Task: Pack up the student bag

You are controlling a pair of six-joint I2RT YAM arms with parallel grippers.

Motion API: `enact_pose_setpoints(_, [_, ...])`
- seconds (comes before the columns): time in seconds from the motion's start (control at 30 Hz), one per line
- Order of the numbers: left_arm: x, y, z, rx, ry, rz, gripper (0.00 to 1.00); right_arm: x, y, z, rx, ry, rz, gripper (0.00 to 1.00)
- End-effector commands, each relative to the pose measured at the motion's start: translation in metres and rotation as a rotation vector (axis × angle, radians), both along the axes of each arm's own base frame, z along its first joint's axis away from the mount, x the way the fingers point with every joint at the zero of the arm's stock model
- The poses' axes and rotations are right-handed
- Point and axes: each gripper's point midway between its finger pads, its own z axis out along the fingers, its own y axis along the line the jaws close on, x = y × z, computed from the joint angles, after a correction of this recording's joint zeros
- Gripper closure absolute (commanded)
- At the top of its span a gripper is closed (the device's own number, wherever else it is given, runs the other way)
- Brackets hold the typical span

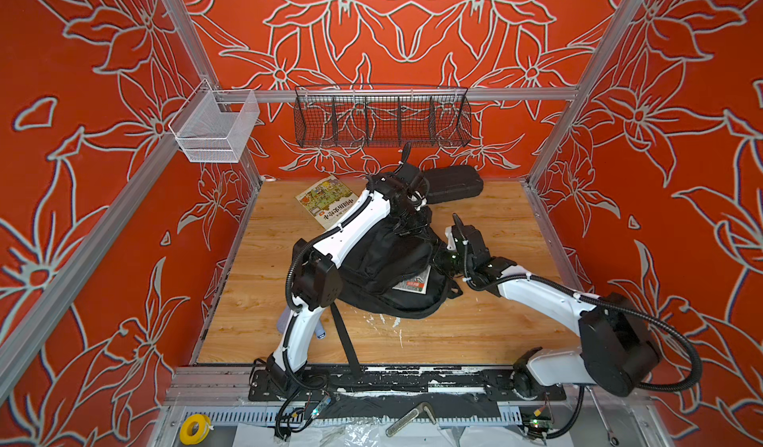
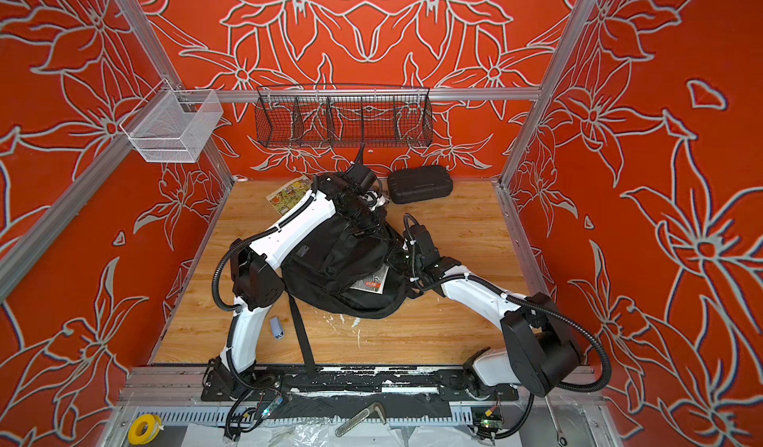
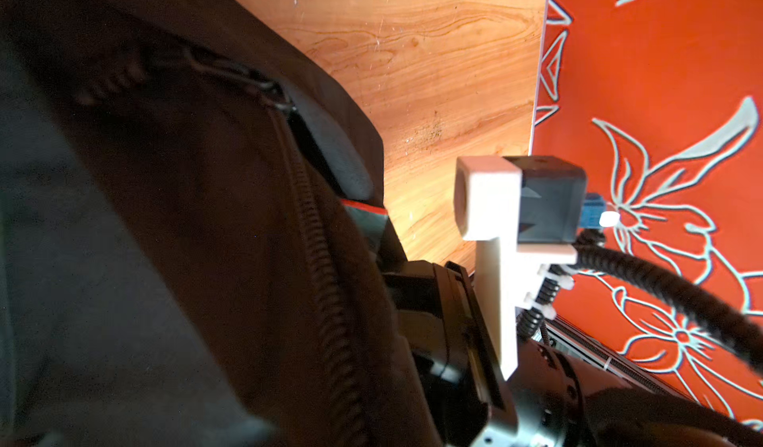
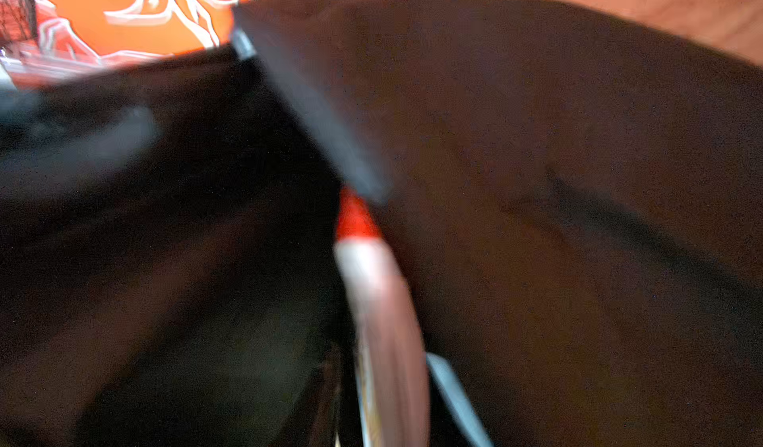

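- The student bag (image 1: 384, 267) (image 2: 330, 267) lies in the middle of the wooden table (image 1: 475, 333), between the two arms.
- The left end effector (image 1: 406, 224) is at the far end of the bag, on its top part. It is pressed together, and black bag cloth bunches right around it, but I cannot tell for sure if it pinches the cloth.
- The right end effector (image 1: 444, 259) is at the right side of the bag, pushed into the opening there. Its tips are hidden, so I cannot tell if they are apart or together.
- The bag is black, soft and lumpy, with a zip (image 3: 322, 259) and a small label patch (image 2: 302, 252).
- A long black strap (image 1: 344, 341) runs from the bag toward the near table edge.
- A booklet (image 1: 415, 283) with red and white on it pokes out of the opening near the right end effector.
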Motion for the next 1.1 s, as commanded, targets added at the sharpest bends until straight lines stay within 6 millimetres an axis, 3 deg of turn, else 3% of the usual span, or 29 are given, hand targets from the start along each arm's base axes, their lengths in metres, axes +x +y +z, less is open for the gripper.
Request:
enact_pose_setpoints(0.0, [-0.005, -0.003, 0.008, -0.037, 0.013, -0.016, 1.00, -0.001, -0.027, 0.033, -0.113, -0.112, -0.052, 0.52])
enact_pose_setpoints(0.17, [-0.005, -0.007, 0.001, -0.062, 0.029, 0.013, 1.00, -0.018, -0.078, 0.079, -0.366, -0.211, -0.030, 0.42])
enact_pose_setpoints(0.33, [-0.008, -0.014, -0.005, -0.050, 0.018, -0.001, 0.99, -0.025, -0.118, 0.107, -0.507, -0.316, -0.030, 0.41])
enact_pose_setpoints(0.4, [-0.010, -0.015, -0.002, -0.039, -0.009, -0.014, 0.65, -0.018, -0.119, 0.121, -0.517, -0.381, -0.012, 0.40])
enact_pose_setpoints(0.53, [0.002, 0.004, 0.016, 0.024, -0.142, 0.024, 0.44, 0.010, -0.087, 0.145, -0.506, -0.474, 0.138, 0.40])
enact_pose_setpoints(0.73, [0.036, 0.070, 0.049, 0.032, -0.260, 0.175, 0.32, 0.072, -0.030, 0.177, -0.404, -0.574, 0.273, 0.40])
enact_pose_setpoints(0.87, [0.058, 0.121, 0.056, 0.039, -0.319, 0.289, 0.19, 0.122, 0.015, 0.162, -0.354, -0.560, 0.387, 0.39])
enact_pose_setpoints(1.07, [0.089, 0.213, 0.024, -0.002, -0.261, 0.530, 0.15, 0.189, 0.095, 0.112, -0.305, -0.515, 0.511, 0.39])
